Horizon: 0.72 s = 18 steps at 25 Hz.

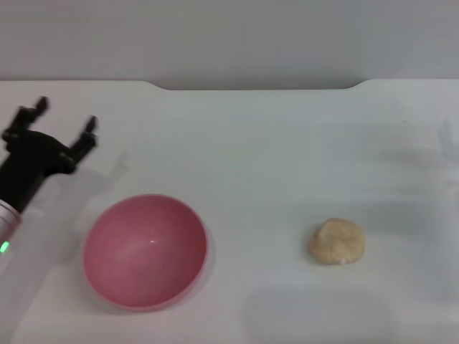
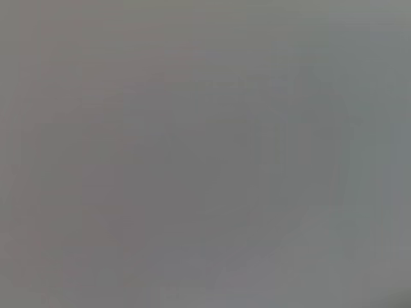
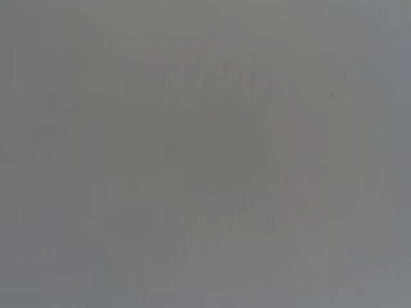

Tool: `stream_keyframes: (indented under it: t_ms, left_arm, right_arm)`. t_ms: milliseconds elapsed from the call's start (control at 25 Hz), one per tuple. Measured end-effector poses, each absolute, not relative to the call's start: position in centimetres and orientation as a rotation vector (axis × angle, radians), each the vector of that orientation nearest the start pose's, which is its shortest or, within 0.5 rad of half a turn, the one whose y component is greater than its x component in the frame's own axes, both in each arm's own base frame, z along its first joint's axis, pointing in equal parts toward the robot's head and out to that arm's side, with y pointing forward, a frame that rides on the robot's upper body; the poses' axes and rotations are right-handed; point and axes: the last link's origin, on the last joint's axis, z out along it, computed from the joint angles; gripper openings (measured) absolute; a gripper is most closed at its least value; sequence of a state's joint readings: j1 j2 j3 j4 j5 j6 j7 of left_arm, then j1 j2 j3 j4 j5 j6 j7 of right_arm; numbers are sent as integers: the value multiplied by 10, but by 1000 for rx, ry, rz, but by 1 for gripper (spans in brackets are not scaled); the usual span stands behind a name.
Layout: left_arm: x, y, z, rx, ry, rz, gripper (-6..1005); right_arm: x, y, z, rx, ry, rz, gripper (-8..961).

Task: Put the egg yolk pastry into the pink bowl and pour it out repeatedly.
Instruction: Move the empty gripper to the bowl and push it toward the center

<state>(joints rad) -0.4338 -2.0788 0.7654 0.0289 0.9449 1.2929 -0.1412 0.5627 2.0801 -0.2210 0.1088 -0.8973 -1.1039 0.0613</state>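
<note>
Over on the left, the left pincer (image 1: pixel 67 123) hangs above the worktop (image 1: pixel 287 143) with its two fingers spread apart and nothing between them. It sits just behind the bowl (image 1: pixel 145 251) and a little to that side, not touching it.

The bowl rests upright with its mouth facing up, and it is empty. It is round-bottomed and looks light, so I would expect it to rock or skate if a finger comes down on the rim off-centre. That is the first risk: a nudge instead of a grip, and the bowl slides away from where the pastry has to land.

Further right, well apart from the bowl, the pastry (image 1: pixel 337 241) lies on the bare worktop. Its surface looks lumpy and crumbly. Squeezed too hard it could break up; held too loosely it could roll out, being round, and drop short of the bowl. A release from too high might also bounce it off the smooth inner wall.

The right pincer is nowhere to be seen from the head camera, and both wrist cameras show only a plain grey blur, so I cannot tell how it stands. If the left pincer crosses over the bowl to reach the pastry, it could clip the rim on the way.
</note>
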Motion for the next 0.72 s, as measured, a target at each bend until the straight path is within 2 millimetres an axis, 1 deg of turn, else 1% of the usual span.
stream_keyframes:
  t_ms: [200,360,520,640,720]
  left_arm:
    - [-346,316,-4,-1702,-394,-571,803]
    - [-351,317,-4,-1688,-420,-548,802]
    - [-351,316,-5,-1689,-435,-558,802]
    - [-348,318,-5,-1678,-487,-617,802]
    - [-346,324,0,-1660,-566,-704,802]
  right_arm:
    - [348,352,2,-1400,663,566,601]
    - [347,353,2,-1401,661,569,601]
    - [347,353,2,-1401,661,569,601]
    - [346,354,2,-1401,660,570,601]
    - [346,354,2,-1402,659,571,601]
